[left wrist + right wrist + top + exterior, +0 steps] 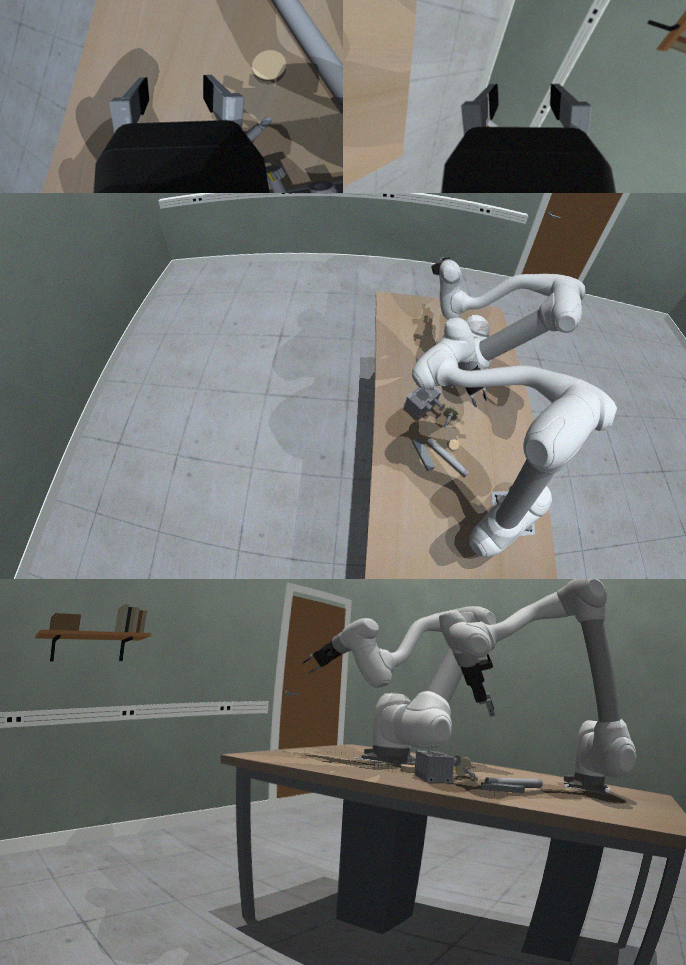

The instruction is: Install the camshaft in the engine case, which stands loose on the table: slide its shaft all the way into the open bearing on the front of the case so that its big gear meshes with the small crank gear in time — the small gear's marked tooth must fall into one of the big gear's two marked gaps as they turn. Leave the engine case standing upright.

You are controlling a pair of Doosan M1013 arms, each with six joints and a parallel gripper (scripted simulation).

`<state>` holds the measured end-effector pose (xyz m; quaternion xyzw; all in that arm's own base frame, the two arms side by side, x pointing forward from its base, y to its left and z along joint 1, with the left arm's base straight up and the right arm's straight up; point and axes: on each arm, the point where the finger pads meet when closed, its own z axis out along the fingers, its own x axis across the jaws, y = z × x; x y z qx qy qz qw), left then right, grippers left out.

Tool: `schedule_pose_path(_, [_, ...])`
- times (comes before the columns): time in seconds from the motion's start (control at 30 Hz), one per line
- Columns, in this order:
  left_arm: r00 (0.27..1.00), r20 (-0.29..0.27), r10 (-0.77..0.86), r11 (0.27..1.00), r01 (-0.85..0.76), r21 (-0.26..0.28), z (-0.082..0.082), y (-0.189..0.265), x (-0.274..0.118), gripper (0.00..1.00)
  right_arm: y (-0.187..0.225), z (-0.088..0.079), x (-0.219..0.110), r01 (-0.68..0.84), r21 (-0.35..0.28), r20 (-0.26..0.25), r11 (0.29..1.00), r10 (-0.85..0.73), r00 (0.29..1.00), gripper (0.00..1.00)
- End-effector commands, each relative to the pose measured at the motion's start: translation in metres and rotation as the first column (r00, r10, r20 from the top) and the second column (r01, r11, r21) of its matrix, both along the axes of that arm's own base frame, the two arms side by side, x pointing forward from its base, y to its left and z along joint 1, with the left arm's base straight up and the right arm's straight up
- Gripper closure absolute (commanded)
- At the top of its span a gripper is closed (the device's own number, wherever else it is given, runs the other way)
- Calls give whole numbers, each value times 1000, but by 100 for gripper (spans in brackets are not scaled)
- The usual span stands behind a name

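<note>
Your camshaft point(449, 417) point(466, 766) point(258, 130) is on the table point(400, 513) point(645, 809) point(177, 47) point(377, 86), outside the bearing, near the front of the engine case point(421, 403) point(434, 767). The case stands upright. Your left gripper point(480, 396) point(491, 710) point(175, 87) hangs above the table with its fingers spread wide and nothing between them; the left wrist view shows bare wood through the gap, with the camshaft's shaft off to one side. Your right gripper point(310, 666) point(524, 95) is also spread and holding nothing, raised well apart from the parts, its fingers angled toward the wall. On the camshaft's other side from the case, you have a round pale disc point(453, 444) point(269, 65), with a gray cylindrical rod point(449, 458) point(515, 782) point(308, 36) lying near it and a flat gray bar point(424, 454) point(502, 788) beside the rod. You cannot tell from here where the timing marks point.
</note>
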<state>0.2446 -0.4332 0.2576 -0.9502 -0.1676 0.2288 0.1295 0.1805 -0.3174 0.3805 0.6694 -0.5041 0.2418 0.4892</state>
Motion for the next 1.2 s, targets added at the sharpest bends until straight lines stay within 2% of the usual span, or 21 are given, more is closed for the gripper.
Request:
schedule_pose_path(0.0, [977,-18,212,976,-211,56,-18,-30,32,0,0,0,0,0,0,0,1000,0,1000,0])
schedule_pose_path(0.13, [909,-32,417,904,-410,122,-39,-56,70,0,0,0,0,0,0,0,1000,0,1000,0])
schedule_pose_path(0.23, [831,-37,555,822,-541,177,-57,-72,102,0,0,0,0,0,0,0,1000,0,1000,0])
schedule_pose_path(0.3, [796,-37,604,785,-586,199,-64,-78,114,0,0,0,0,0,0,0,1000,0,1000,0])
schedule_pose_path(0.73, [790,-31,613,778,-596,199,-69,-79,117,0,0,0,0,0,0,0,1000,0,1000,0])
schedule_pose_path(0.93, [790,-30,612,778,-596,198,-89,-79,116,0,0,0,0,0,0,0,1000,0,1000,0])
schedule_pose_path(1.0, [790,-30,612,778,-596,198,-89,-79,116,0,0,0,0,0,0,0,1000,0,1000,0])
schedule_pose_path(1.17, [790,-30,612,778,-596,198,-111,-79,115,0,0,0,0,0,0,0,1000,0,1000,0])
